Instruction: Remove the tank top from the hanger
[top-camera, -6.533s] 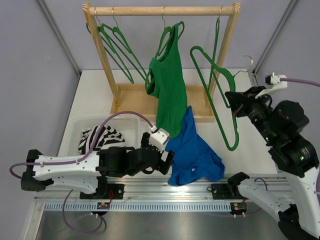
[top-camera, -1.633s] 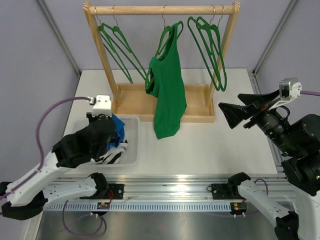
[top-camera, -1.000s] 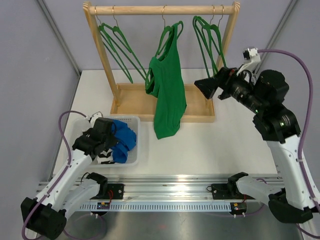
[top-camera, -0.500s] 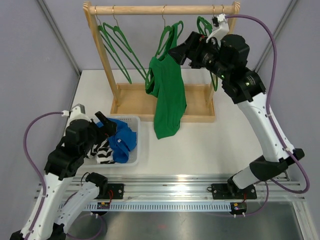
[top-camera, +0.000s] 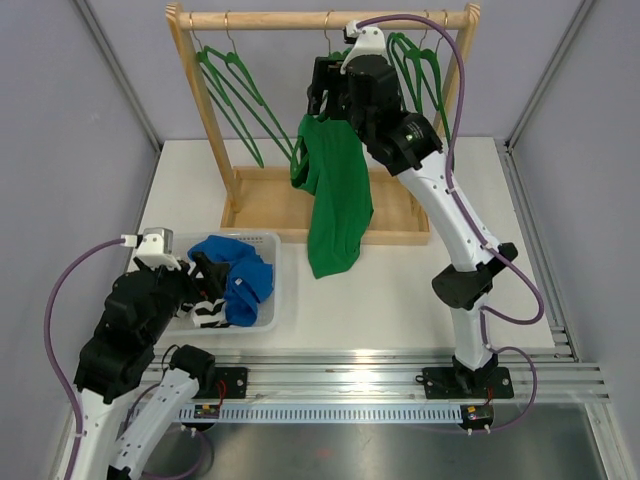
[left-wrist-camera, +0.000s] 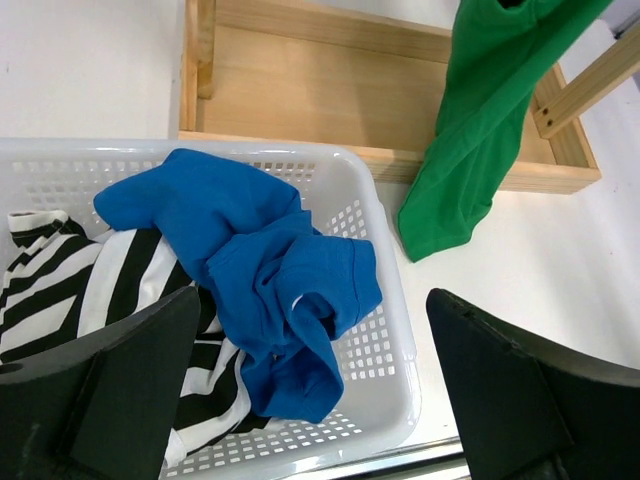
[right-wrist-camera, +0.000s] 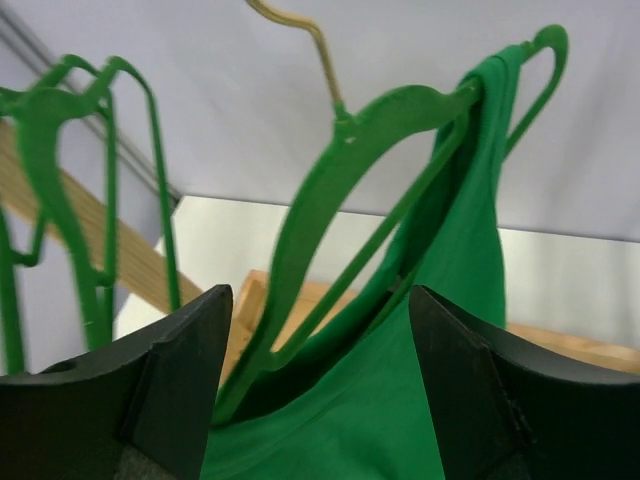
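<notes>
The green tank top (top-camera: 335, 195) hangs by one strap from a green hanger (right-wrist-camera: 330, 190) in the middle of the wooden rack, sagging down to the left. My right gripper (top-camera: 322, 102) is up at that hanger. In the right wrist view the right gripper (right-wrist-camera: 320, 295) stands open, its fingers on either side of the hanger's lower arm and the tank top (right-wrist-camera: 440, 400) fabric, without pinching either. Down at the basket, my left gripper (left-wrist-camera: 310, 300) is open above a blue garment (left-wrist-camera: 260, 270), holding nothing.
A white basket (top-camera: 272, 285) at the front left holds the blue garment (top-camera: 243, 280) and a black-and-white striped one (top-camera: 207, 313). Bare green hangers hang at the rack's left (top-camera: 235, 95) and right (top-camera: 420, 70). The wooden rack (top-camera: 260, 20) stands at the table's back.
My right arm swung from the right side up to the middle hanger, its jaws narrowing a little. My left gripper opened, let go of the blue garment in the basket and drew back.
</notes>
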